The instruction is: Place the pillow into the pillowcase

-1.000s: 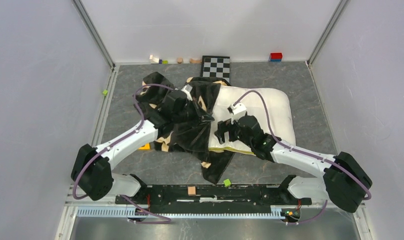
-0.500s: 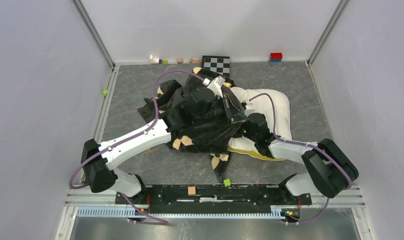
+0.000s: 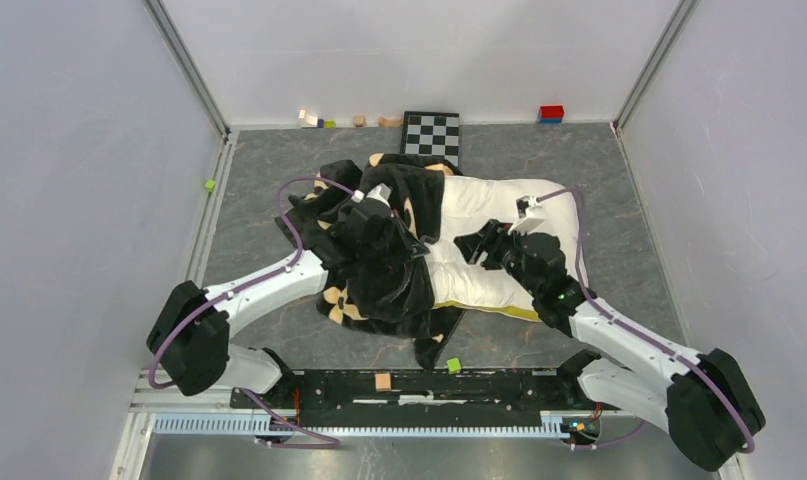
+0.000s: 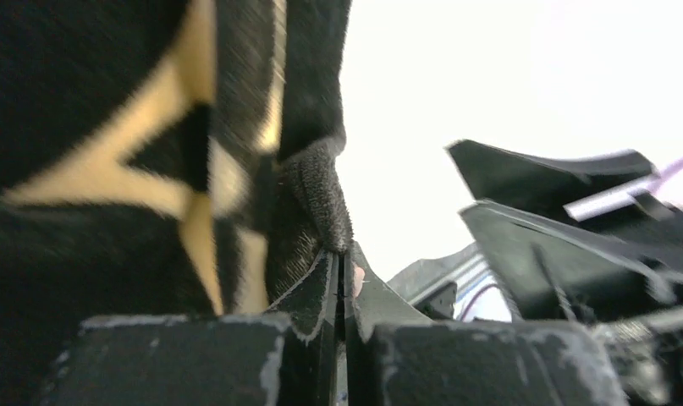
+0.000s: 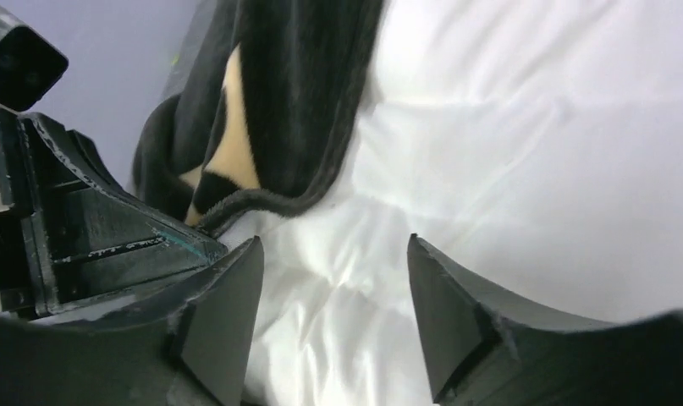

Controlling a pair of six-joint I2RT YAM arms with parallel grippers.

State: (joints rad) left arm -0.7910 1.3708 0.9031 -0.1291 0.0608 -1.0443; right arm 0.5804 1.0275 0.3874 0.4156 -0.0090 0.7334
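Note:
The cream-white pillow (image 3: 509, 225) lies right of centre, its yellow band (image 3: 507, 311) showing at the near edge. The black pillowcase (image 3: 379, 270) with tan motifs is bunched over the pillow's left end and hangs below my left wrist. My left gripper (image 3: 417, 248) is shut on the pillowcase's hem (image 4: 321, 194), and the white pillow (image 4: 456, 85) lies behind it. My right gripper (image 3: 476, 247) is open just above the pillow (image 5: 507, 144), with the pillowcase edge (image 5: 278, 101) just ahead of its fingers (image 5: 228, 296).
A black-and-white checkered board (image 3: 431, 133) lies by the back wall, with small blocks (image 3: 314, 120) to its left and a red block (image 3: 551, 113) to its right. A green cube (image 3: 454, 365) and a tan cube (image 3: 383, 381) sit near the front rail. Another green cube (image 3: 209, 185) lies at the left.
My left gripper had pulled the pillowcase right over the pillow, then drew back left with it. My right gripper moved back and to the right, onto the open pillow.

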